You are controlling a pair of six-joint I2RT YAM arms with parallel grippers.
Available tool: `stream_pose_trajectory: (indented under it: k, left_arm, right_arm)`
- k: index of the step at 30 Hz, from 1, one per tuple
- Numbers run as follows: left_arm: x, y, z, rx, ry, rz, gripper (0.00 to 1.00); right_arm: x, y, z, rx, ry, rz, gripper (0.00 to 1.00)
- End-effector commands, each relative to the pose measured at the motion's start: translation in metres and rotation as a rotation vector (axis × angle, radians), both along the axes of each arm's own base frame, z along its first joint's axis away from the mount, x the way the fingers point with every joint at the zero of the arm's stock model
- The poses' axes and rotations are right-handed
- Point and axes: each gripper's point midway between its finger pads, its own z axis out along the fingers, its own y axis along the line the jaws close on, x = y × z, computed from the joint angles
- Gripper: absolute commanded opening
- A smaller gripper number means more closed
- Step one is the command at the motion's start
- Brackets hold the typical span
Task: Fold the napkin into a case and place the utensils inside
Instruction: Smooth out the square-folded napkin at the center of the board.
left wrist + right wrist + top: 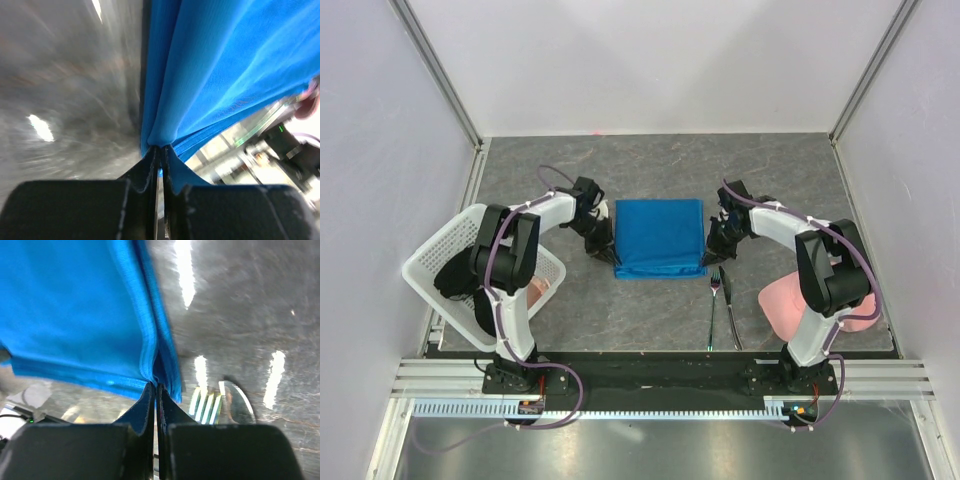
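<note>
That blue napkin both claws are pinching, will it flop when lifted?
Probably floppy: the napkin creases softly at the left claw. Likely light, since the right claw holds it by a thin edge pinch. Its middle may sag between them.

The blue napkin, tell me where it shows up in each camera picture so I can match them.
Top external: the napkin lies at the middle of the table, between the two arms.
Left wrist: the napkin fills the upper right, its edge pinched in the left tool.
Right wrist: the napkin fills the upper left, its edge pinched in the right tool.
Shared landmark: the grey table, beside the cloth in all three.
</note>
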Motion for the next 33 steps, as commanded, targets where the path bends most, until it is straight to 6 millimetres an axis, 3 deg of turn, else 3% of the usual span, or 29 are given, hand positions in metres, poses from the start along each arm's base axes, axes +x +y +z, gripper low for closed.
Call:
stream_pose_trajectory:
  k: [1, 4, 7, 10, 15, 23, 29, 33]
  left_arm:
    - [0.039, 0.01, 0.038, 0.059, -0.169, -0.035, 0.08]
    - [0.044, 0.001, 0.085, -0.01, -0.236, -0.019, 0.09]
    - [0.044, -0.006, 0.118, -0.069, -0.275, -0.008, 0.09]
    - [0.042, -0.009, 0.138, -0.094, -0.292, -0.004, 0.09]
    - [0.035, -0.006, 0.151, -0.094, -0.297, 0.004, 0.09]
    - [0.016, -0.01, 0.159, -0.129, -0.274, 0.015, 0.09]
    - [0.022, -0.018, 0.197, -0.19, -0.336, 0.044, 0.09]
    - [0.025, -0.022, 0.209, -0.206, -0.36, 0.044, 0.1]
  right_arm:
    - [0.029, 0.006, 0.039, 0.019, -0.102, 0.005, 0.0]
    - [0.031, 0.01, 0.073, 0.045, -0.146, 0.01, 0.0]
    - [0.033, 0.012, 0.102, 0.069, -0.188, 0.006, 0.0]
    - [0.03, 0.013, 0.12, 0.086, -0.201, -0.002, 0.0]
    - [0.024, 0.012, 0.139, 0.095, -0.208, -0.002, 0.0]
    - [0.006, 0.005, 0.145, 0.087, -0.189, -0.003, 0.0]
    - [0.012, 0.005, 0.163, 0.085, -0.218, 0.0, 0.0]
    - [0.016, 0.005, 0.178, 0.091, -0.242, 0.004, 0.0]
